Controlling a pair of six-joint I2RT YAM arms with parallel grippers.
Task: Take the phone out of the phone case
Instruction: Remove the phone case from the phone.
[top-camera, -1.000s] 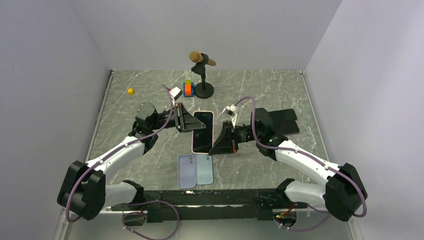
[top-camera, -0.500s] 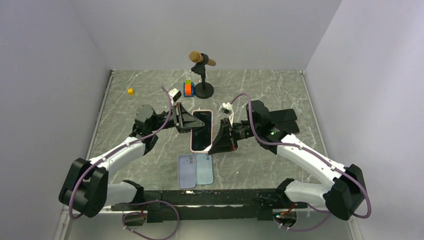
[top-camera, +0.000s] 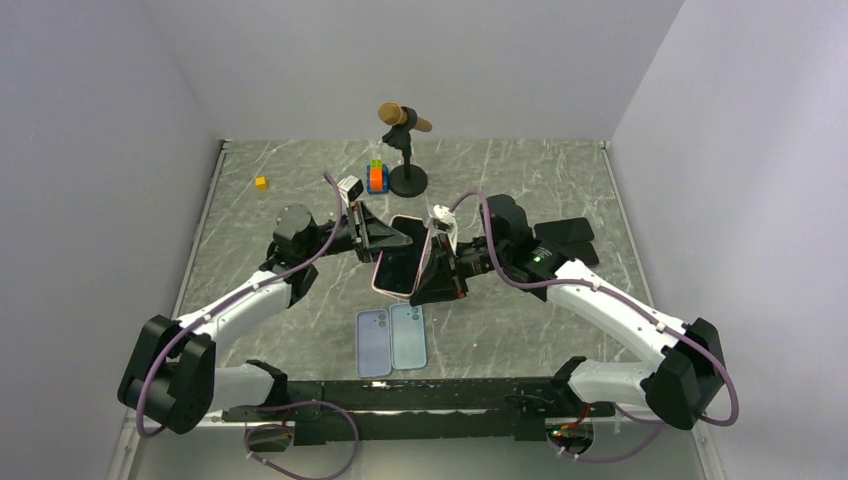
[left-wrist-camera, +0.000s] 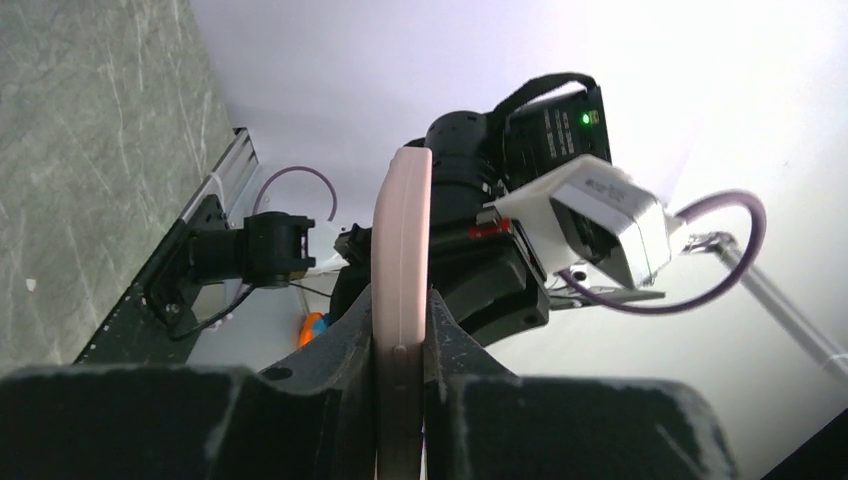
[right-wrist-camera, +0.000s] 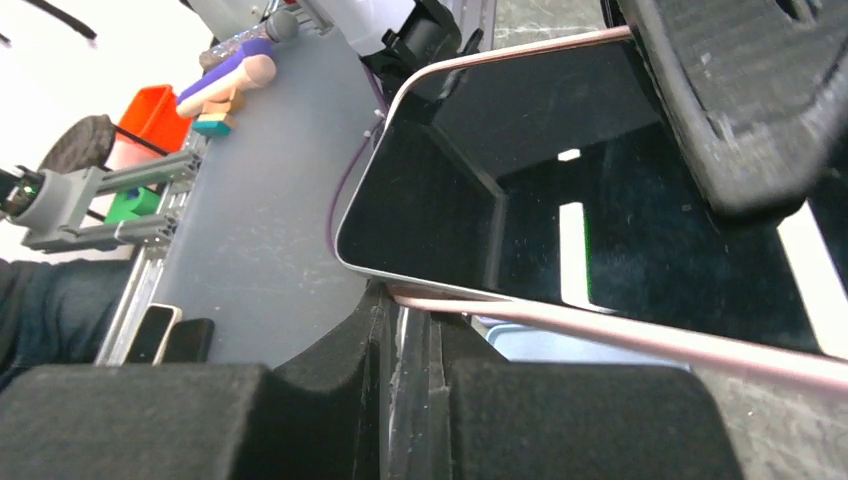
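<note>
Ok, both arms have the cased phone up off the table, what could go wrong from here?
The left gripper and right gripper pinch only the edges of the pink phone case, so it may slip. A drop could hit the two empty phone cases nearby. The wrists are close and could collide.

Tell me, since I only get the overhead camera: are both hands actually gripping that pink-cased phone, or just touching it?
Observer: Gripping. The left wrist camera shows the left hand clamped on the thin edge of the pink case, seen edge-on.
Operator: And the right one?
Observer: Its wrist camera shows the right hand pinching the case's rim, just below the phone with its dark screen.
</note>
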